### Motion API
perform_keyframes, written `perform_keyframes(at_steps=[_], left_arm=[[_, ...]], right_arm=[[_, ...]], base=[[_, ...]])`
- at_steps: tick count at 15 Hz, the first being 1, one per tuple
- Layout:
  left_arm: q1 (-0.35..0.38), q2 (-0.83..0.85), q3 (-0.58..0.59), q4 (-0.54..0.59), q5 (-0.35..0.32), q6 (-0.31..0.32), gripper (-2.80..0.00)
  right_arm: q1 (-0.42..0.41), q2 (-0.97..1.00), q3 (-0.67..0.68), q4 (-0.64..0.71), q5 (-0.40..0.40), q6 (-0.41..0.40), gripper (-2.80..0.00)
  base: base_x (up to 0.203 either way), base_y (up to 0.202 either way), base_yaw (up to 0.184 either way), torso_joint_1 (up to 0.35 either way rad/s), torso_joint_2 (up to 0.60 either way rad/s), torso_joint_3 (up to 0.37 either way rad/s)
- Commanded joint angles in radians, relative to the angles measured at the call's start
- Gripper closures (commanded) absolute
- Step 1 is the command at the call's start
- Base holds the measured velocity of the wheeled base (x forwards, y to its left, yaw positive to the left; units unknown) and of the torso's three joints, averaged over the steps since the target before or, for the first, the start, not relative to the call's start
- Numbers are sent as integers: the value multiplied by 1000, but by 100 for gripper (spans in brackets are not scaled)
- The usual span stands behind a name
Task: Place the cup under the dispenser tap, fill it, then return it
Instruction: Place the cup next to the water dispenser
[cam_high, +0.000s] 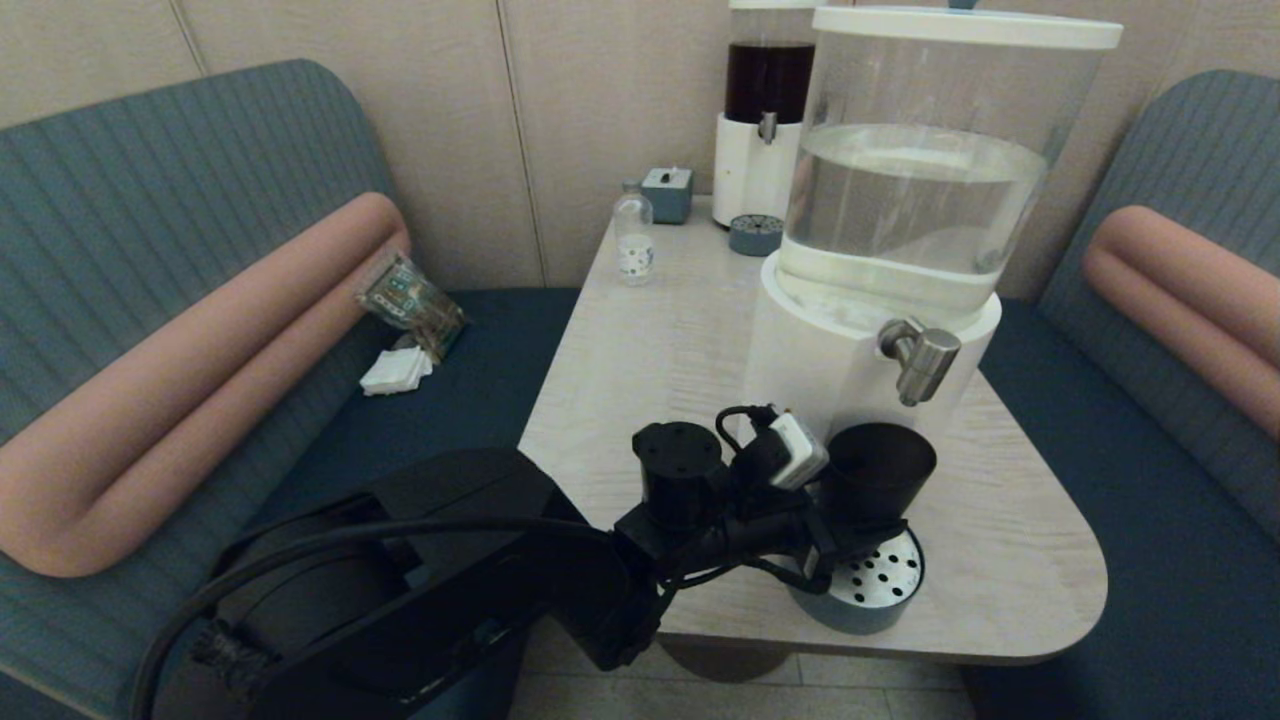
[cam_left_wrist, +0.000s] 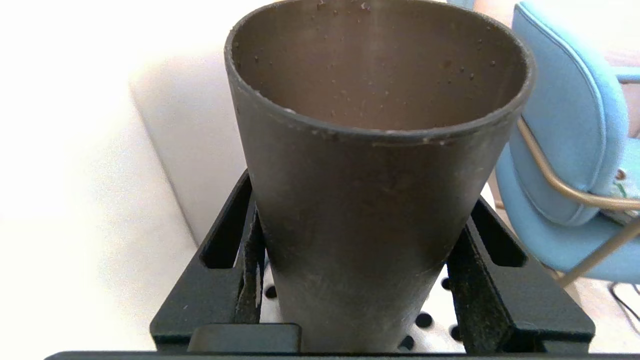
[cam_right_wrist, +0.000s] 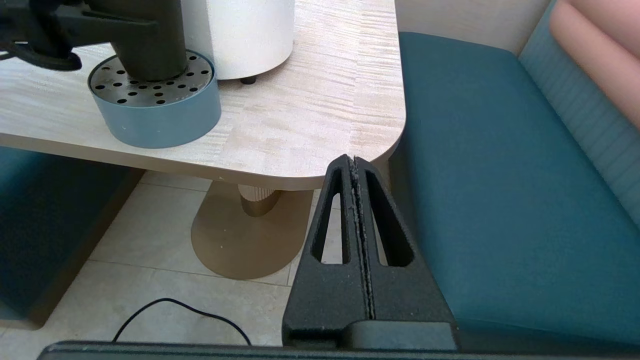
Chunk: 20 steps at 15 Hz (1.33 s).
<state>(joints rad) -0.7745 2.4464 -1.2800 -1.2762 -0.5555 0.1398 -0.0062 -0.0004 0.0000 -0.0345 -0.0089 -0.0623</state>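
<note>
The dark tapered cup (cam_high: 878, 470) stands upright on the perforated drip tray (cam_high: 885, 585), just below the steel dispenser tap (cam_high: 920, 358) of the big white-based dispenser (cam_high: 810, 350). My left gripper (cam_high: 865, 530) reaches in from the left, shut on the cup's lower half. In the left wrist view the cup (cam_left_wrist: 370, 200) fills the gap, with a finger (cam_left_wrist: 250, 260) pressed on each side. Small droplets dot its inner wall; its bottom is hidden. No stream shows at the tap. My right gripper (cam_right_wrist: 354, 160) is shut and empty, parked low off the table's near right corner.
A dark-liquid dispenser (cam_high: 765, 130), a small clear bottle (cam_high: 633, 235) and a blue box (cam_high: 667, 193) stand at the table's far end. Teal benches flank the table; a snack packet (cam_high: 410, 300) and white napkin (cam_high: 397, 370) lie on the left bench.
</note>
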Motion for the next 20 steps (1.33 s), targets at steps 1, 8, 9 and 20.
perform_keyframes(at_steps=[1, 8, 9, 20], left_arm=[[0, -26, 29, -9, -3, 1, 0], [8, -190, 286, -58, -2, -2, 0], [14, -222, 328, -68, -2, -7, 0], [414, -312, 400, -215, 25, -125, 0]], right_arm=[[0, 0, 15, -1, 0, -1, 0], [0, 0, 14, -1, 0, -1, 0], [0, 0, 15, -1, 0, -1, 0], [0, 0, 14, -1, 0, -1, 0]], base=[[0, 0, 0, 0, 0, 0], [0, 0, 0, 0, 0, 0], [0, 0, 0, 0, 0, 0], [0, 0, 0, 0, 0, 0]])
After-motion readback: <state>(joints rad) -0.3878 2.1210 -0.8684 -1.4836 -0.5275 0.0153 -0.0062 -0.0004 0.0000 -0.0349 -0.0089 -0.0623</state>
